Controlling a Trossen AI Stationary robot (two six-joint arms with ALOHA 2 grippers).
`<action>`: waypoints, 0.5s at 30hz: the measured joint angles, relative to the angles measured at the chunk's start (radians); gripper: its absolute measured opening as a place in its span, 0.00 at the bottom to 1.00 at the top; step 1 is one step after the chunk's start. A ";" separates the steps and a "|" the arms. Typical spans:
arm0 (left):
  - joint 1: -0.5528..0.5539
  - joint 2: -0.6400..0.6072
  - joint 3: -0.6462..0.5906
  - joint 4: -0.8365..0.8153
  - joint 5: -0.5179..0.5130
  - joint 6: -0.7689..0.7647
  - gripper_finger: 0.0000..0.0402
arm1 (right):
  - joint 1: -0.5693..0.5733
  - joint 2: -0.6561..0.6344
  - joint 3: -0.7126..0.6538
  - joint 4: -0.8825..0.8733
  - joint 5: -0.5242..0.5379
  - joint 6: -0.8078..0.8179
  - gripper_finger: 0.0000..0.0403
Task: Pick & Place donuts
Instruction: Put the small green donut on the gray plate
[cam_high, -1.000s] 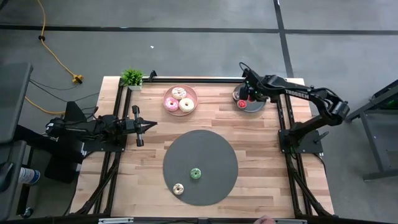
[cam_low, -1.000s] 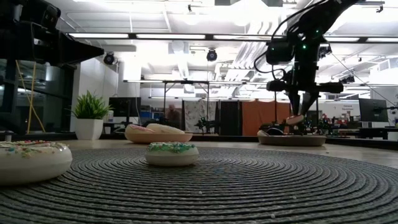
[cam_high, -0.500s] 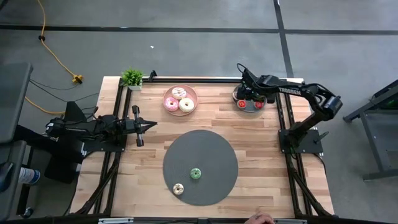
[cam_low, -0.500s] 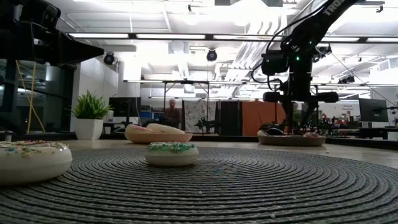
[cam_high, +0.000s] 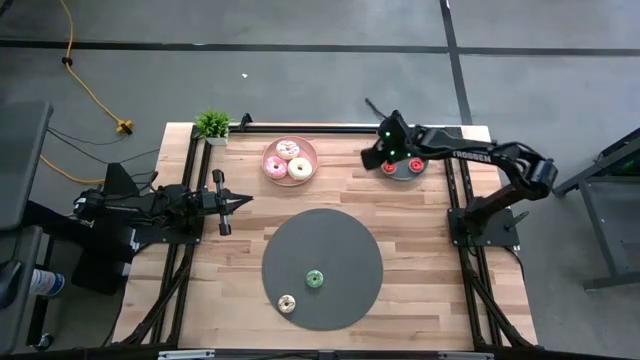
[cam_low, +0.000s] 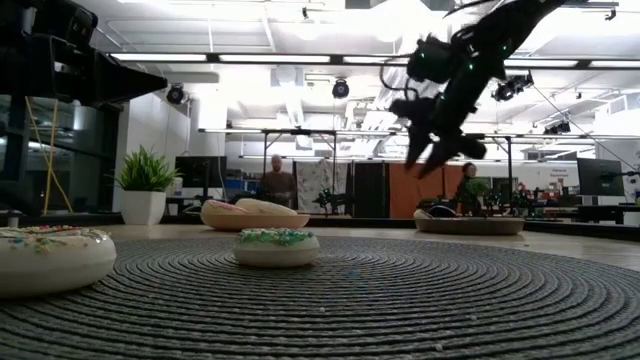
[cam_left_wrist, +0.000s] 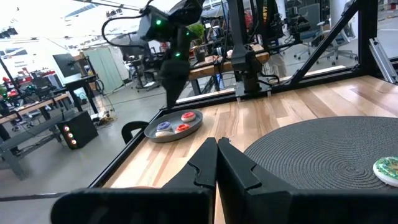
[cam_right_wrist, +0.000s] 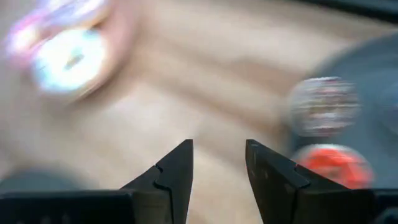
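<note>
Right gripper (cam_high: 372, 157): fingers spread, empty, raised just beside the grey round plate (cam_high: 403, 172) at the table's far right edge. Left gripper (cam_high: 240, 201): pressed together, parked at the left edge.

Judged step: between placements. Next: reach for the small green-frosted toy donut (cam_high: 314, 279) or cream sprinkled toy donut (cam_high: 287, 303) on the dark woven round mat (cam_high: 345, 240).

The right wrist view is all smear: the donuts (cam_right_wrist: 65, 53) on the pink plate are just blobs. In the low view, the cream donut (cam_low: 45, 258) gets cut off at the left edge.
</note>
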 joint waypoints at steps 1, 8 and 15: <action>0.000 0.000 0.000 0.000 0.000 0.000 0.00 | 0.018 0.000 0.000 0.015 -0.045 -0.030 0.34; 0.000 0.000 0.000 0.000 0.000 0.000 0.00 | 0.155 0.000 0.000 0.036 -0.251 -0.113 0.34; 0.000 0.000 0.000 0.000 0.000 0.000 0.00 | 0.328 0.000 0.000 0.020 -0.384 -0.143 0.34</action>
